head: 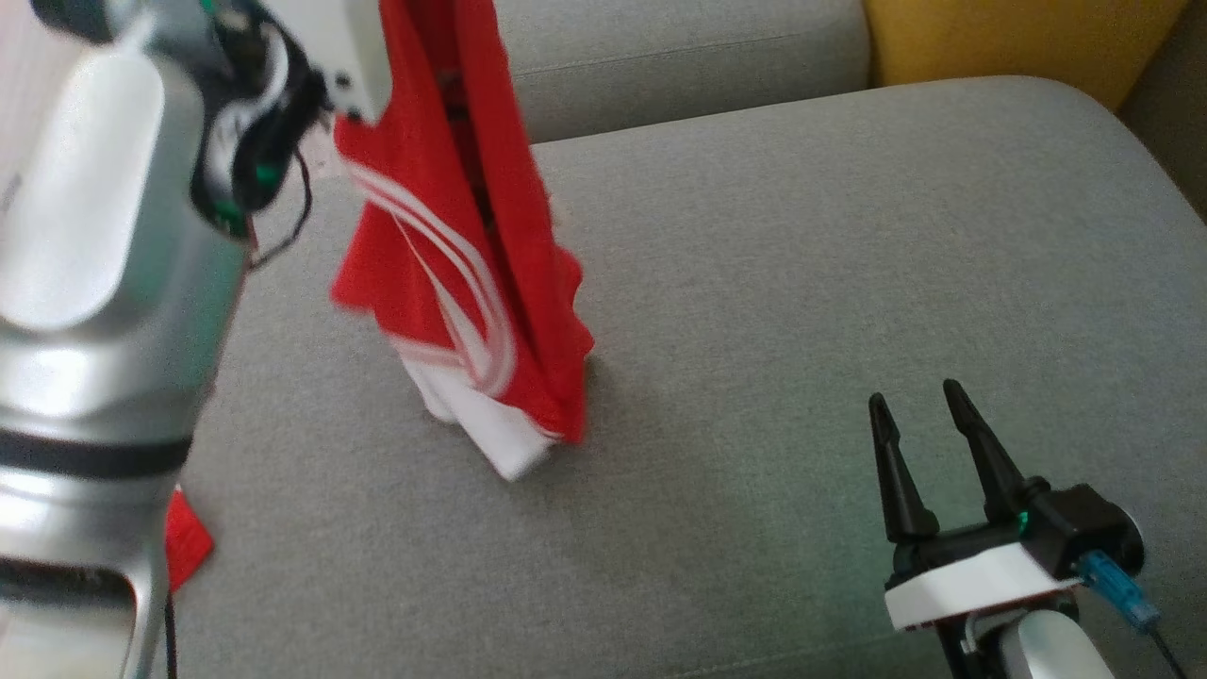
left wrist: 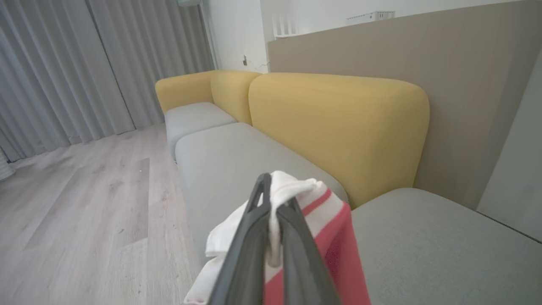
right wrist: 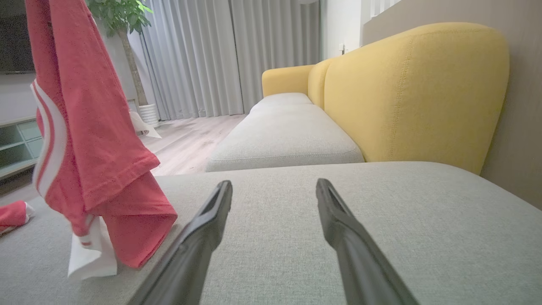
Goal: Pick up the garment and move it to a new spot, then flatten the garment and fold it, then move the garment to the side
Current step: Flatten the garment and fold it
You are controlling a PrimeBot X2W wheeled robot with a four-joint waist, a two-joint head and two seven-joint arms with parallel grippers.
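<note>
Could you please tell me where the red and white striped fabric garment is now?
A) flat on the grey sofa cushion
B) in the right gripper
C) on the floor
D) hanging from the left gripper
D: the left gripper is shut on the red and white striped fabric garment, which hangs over the grey sofa cushion.

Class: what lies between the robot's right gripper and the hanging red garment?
Nothing but bare grey sofa cushion lies between the right gripper and the garment. The head view shows this stretch plainly.

sofa [right wrist: 283, 140]: grey seats, yellow backs | curtains [left wrist: 63, 72]: grey | floor [left wrist: 84, 203]: pale wood | plant [right wrist: 123, 17]: by curtains
</note>
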